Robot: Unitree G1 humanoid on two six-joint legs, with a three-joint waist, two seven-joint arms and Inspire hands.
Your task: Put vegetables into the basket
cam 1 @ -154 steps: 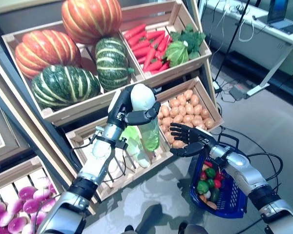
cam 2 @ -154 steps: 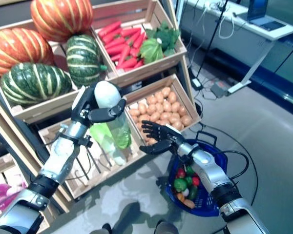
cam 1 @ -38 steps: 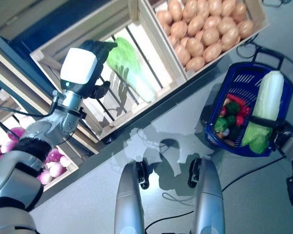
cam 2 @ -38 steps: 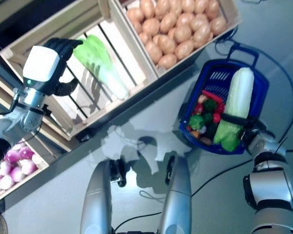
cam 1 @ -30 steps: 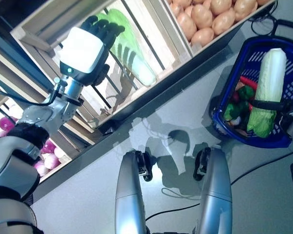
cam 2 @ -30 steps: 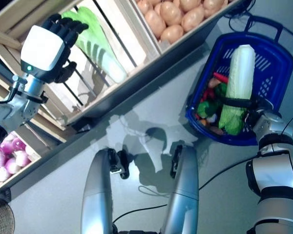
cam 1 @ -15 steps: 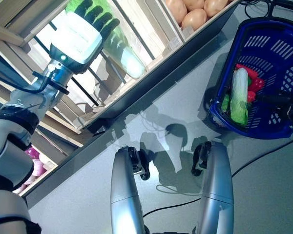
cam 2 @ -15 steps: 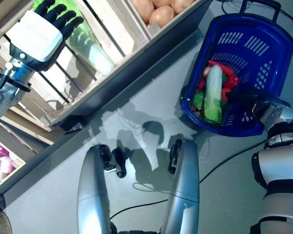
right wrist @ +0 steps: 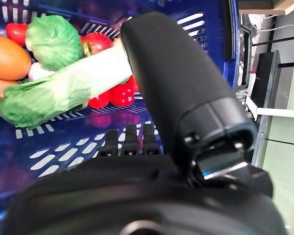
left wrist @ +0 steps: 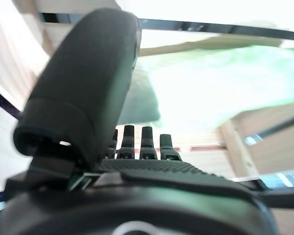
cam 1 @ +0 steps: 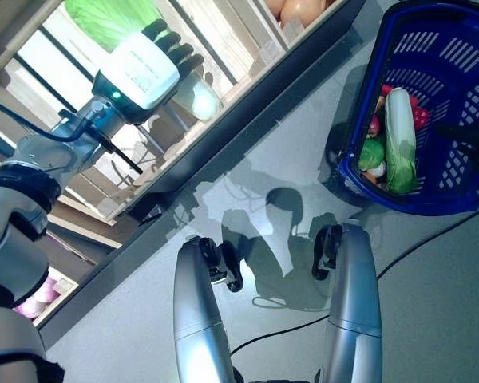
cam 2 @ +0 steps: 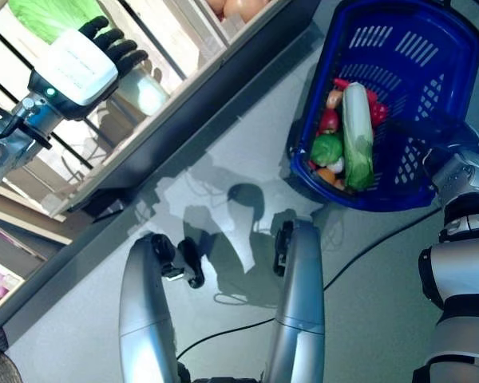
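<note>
The blue basket stands on the floor at the right. A long white and green cabbage lies in it on red, green and orange vegetables, and it also shows in the right wrist view. My right hand is just above the basket's near side, fingers straight and empty. My left hand reaches into a slatted crate of the stand, fingers straight, right beside another green cabbage, which also shows past the fingers in the left wrist view.
The wooden stand's slatted crates run along the upper left above a dark base ledge. Grey floor lies between the stand and the basket.
My right hand lowered the long cabbage into the basket and let it go; it now lies flat there. My left hand has moved down to the other cabbage in the crate. The camera has tilted down.
</note>
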